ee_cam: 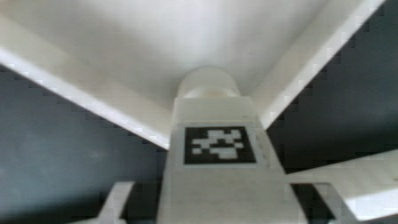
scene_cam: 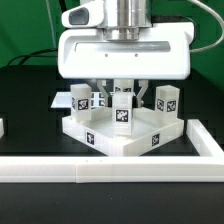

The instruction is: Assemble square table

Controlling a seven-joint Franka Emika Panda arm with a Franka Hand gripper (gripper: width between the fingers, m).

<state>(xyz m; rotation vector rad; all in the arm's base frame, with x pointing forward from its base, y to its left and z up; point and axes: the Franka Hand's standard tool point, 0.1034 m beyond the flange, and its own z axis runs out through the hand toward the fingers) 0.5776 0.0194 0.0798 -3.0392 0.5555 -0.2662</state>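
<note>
Surface, exterior view: black table top (scene_cam: 25, 110), with a long white rail (scene_cam: 110, 167) running along its near edge and turning back at the exterior view's right.
Background, exterior view: green wall or curtain behind the arm, dark cables at the upper left.
Square table, exterior view: white slab (scene_cam: 120, 135) lying flat near the middle of the black surface, turned so one corner points toward the camera; tags show on both near edges.
Legs, exterior view: four white tagged block legs stand upright on the slab, long axes vertical; one at the exterior view's left (scene_cam: 80, 102), one at the right (scene_cam: 166, 102), one further back (scene_cam: 99, 101), one in the middle (scene_cam: 122, 108).
Gripper, exterior view: gripper (scene_cam: 121, 93) hangs straight down over the middle leg, fingers on either side of its top; closed around it.
Leg, wrist view: held leg (ee_cam: 217, 135) fills the centre, tag facing the camera, long axis running away toward the slab's inner corner (ee_cam: 210, 60).
Fingers, wrist view: pale finger edge (ee_cam: 128, 205) just beside the leg; exact contact is blurred.
</note>
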